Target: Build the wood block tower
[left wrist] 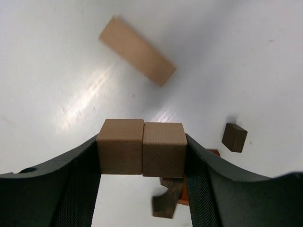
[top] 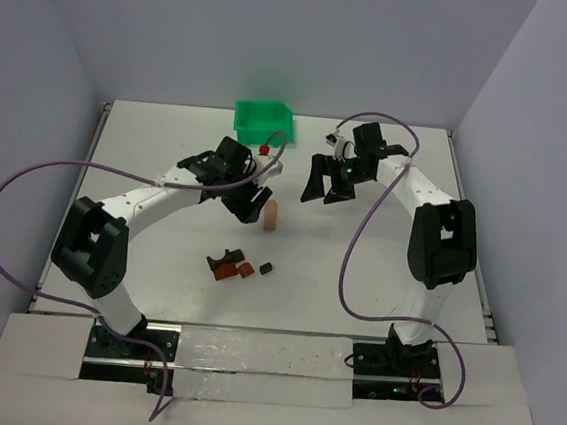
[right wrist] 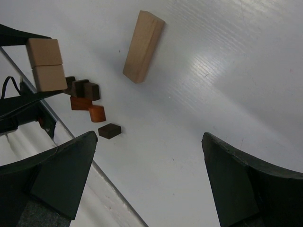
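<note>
Cubes of pale wood, the two tan cubes, sit side by side and touching. They are clamped in the left gripper above the table. Its black fingers, faced with a fine mesh texture, press on the outer face of each cube. The cubes have sharp edges, and faint grain shows on their smooth faces.

The tan bar, a long rectangular block of the same light wood, rests on the white table by itself just beyond that gripper. From these views I cannot tell whether it stands on end or lies flat.

The remaining tower pieces lie loose in a small cluster nearer the arm bases. The dark arch piece has a curved notch cut in it. The reddish-brown blocks touch it, and one of them has a rounded edge. The dark brown cube sits slightly apart from the group.

The right gripper hangs over the table to the right of the bar. Its fingers are spread wide and hold nothing.

A green plastic bin with a glossy rim sits at the far edge of the table.
</note>
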You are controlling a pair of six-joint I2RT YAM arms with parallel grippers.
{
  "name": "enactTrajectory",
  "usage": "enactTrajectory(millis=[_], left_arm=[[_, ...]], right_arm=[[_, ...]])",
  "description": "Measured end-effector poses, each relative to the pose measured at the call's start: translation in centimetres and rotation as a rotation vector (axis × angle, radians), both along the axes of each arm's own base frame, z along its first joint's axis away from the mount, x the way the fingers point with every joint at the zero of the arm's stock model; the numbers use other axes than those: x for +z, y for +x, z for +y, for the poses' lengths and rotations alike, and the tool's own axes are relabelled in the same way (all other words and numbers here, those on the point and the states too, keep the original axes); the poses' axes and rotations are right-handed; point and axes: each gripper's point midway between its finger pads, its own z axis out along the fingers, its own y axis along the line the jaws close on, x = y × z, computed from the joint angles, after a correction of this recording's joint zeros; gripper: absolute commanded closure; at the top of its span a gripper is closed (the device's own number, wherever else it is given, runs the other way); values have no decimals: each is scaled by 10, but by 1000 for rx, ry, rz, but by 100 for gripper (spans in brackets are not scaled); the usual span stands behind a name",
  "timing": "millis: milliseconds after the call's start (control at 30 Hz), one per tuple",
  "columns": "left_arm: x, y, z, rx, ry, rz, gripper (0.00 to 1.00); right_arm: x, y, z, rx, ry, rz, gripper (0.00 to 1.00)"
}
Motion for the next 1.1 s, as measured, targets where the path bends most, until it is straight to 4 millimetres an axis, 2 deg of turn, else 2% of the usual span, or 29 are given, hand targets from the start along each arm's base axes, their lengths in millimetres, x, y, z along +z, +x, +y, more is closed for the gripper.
enactTrajectory(millis=[100, 267, 400, 500, 600, 733, 933, 1100], left_arm=[[22, 9, -17, -157, -67, -72, 97], [41, 22, -32, -371, -70, -146, 96], [57, 54, -59, -539, -61, -177, 96], [43, 66, -67, -614, -45, -161, 96], [16, 59, -62, -657, -13, -71, 95], [-9, 53, -58, -684, 17, 20, 92], [-18, 55, -59, -687, 29, 54, 90], [-19, 55, -60, -687, 37, 53, 86]], right_arm=[[2, -1, -3, -3, -1, -7, 0], [11, 2, -13, -19, -2, -42, 0], [18, 7, -24, -38, -8, -75, 0], [21, 13, -39, -61, -19, -98, 0], [24, 17, -58, -89, -33, -115, 0], [28, 19, -81, -124, -49, -122, 0], [37, 21, -101, -160, -56, -148, 0], [39, 21, -101, -159, -55, -155, 0]])
